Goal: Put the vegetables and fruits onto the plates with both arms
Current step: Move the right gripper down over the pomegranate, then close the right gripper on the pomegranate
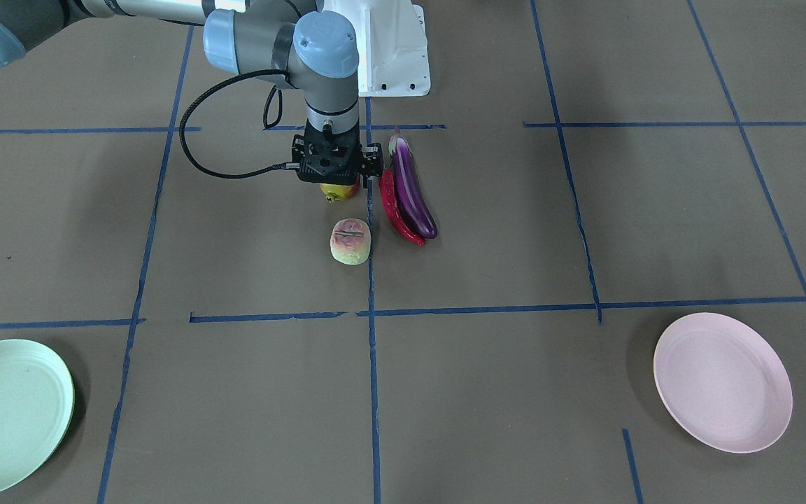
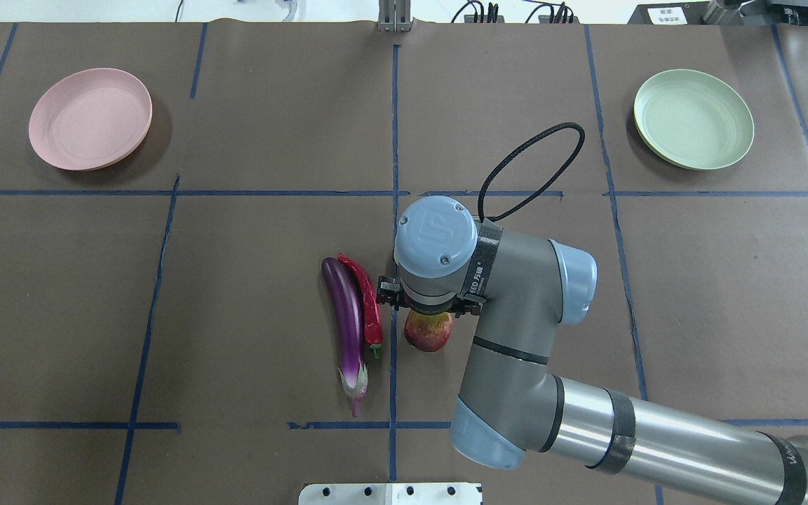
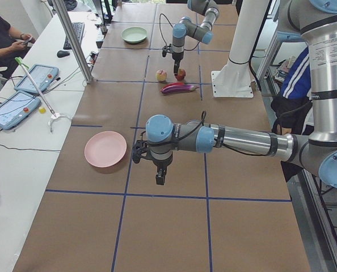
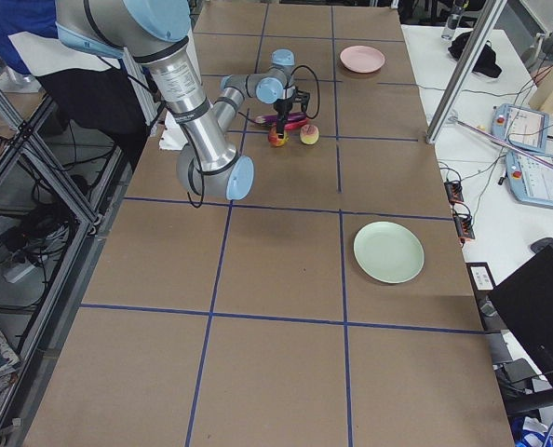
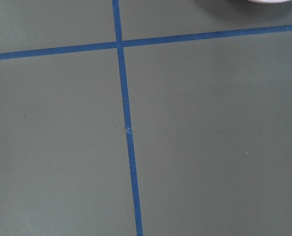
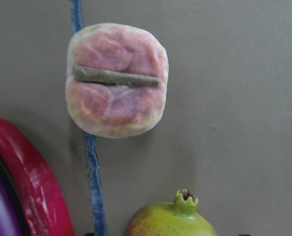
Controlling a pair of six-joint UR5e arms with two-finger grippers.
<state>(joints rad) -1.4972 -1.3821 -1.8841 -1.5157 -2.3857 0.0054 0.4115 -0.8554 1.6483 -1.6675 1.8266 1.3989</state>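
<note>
The green plate (image 1: 8, 420) lies nearest in the front view, at 8 o'clock, and the pink plate (image 1: 721, 381) at 4 o'clock. Near centre the pale fruit (image 1: 350, 242) sits on a tape line (image 1: 373, 364). At its 1 o'clock the chili (image 1: 396, 210) and eggplant (image 1: 413, 192) lie touching, side by side. At its 12 o'clock the right gripper (image 1: 336, 175) hangs directly over the red-yellow fruit (image 1: 340, 191) — its fingers are open, not grasping it. Overhead, the wrist covers that fruit's top, with the chili at its 9 o'clock. From the left side, the left gripper (image 3: 159, 178) points down above the table (image 3: 174, 226), the pink plate at its 10 o'clock — whether it is clenched or released cannot be told. The right wrist view shows the pale fruit at 11 o'clock and the red-yellow fruit's nub at 6.
</note>
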